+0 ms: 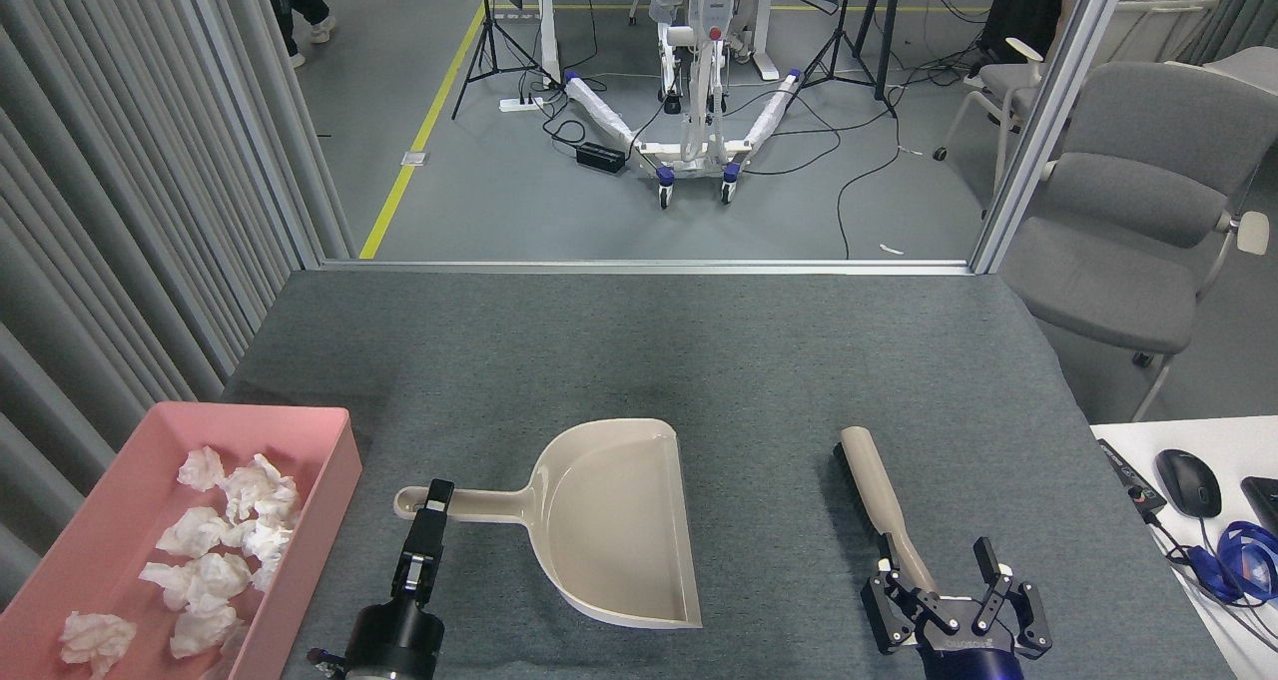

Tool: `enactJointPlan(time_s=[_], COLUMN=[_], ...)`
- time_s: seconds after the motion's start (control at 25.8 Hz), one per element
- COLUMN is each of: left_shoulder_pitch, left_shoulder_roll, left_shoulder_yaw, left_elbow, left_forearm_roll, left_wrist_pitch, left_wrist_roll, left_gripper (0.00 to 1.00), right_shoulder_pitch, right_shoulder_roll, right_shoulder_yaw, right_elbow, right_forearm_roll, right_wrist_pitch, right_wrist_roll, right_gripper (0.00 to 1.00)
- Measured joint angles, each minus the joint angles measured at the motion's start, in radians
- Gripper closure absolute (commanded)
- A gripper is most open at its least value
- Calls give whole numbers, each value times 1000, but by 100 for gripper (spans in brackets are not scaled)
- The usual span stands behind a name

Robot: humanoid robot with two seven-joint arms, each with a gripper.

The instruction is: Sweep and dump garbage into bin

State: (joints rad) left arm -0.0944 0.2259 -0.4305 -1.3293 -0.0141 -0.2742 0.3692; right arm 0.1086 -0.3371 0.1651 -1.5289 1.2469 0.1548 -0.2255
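The pink bin (329, 460) stands at the table's front left corner with several white crumpled wads in it. The garbage (262, 488), an elongated two-lobed wad, lies among them near the bin's right wall. My left gripper (431, 520) is shut on the handle of the beige dustpan (614, 520), which sits level and empty at the front middle of the table. My right gripper (954, 590) is open at the front right. The handle end of the beige brush (879, 495) lies by its left finger, not gripped.
The grey felt table (639, 350) ends at a metal rail at the back. A grey chair (1138, 221) stands to the right. A white desk (1198, 440) with a mouse and cables adjoins the front right. Grey curtains hang along the left.
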Motion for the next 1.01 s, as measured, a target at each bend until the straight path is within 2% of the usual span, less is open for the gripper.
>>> enactJointPlan(time_s=[0.31, 0.78, 0.82, 0.85, 0.89, 1.01], left_shoulder_pitch=[-61, -106, -108, -110, -112, -125], left_shoulder_roll=[-64, -83, -83, -84, -85, -96], left_shoulder_yaw=[-1, 1, 1, 1, 1, 2], left_elbow=[117, 238, 244, 251, 259, 293], left_forearm_roll=[-4, -37, -46, -54, -59, -60], left_wrist_pitch=[-9, -68, -68, -68, -66, -58], left_wrist_roll=[9, 6, 6, 6, 6, 8], left_gripper=[100, 100, 93, 44, 0, 0], right_shoulder_pitch=[0, 5, 5, 6, 6, 6], right_shoulder_roll=[11, 23, 23, 23, 23, 23], right_shoulder_yaw=[-4, -34, -37, -40, -44, -48], right_elbow=[-28, -51, -51, -51, -51, -51], right_forearm_roll=[12, 38, 38, 38, 38, 39], right_wrist_pitch=[1, 2, 2, 2, 2, 2], right_wrist_roll=[4, 4, 4, 4, 5, 4], right_gripper=[2, 2, 2, 2, 2, 2])
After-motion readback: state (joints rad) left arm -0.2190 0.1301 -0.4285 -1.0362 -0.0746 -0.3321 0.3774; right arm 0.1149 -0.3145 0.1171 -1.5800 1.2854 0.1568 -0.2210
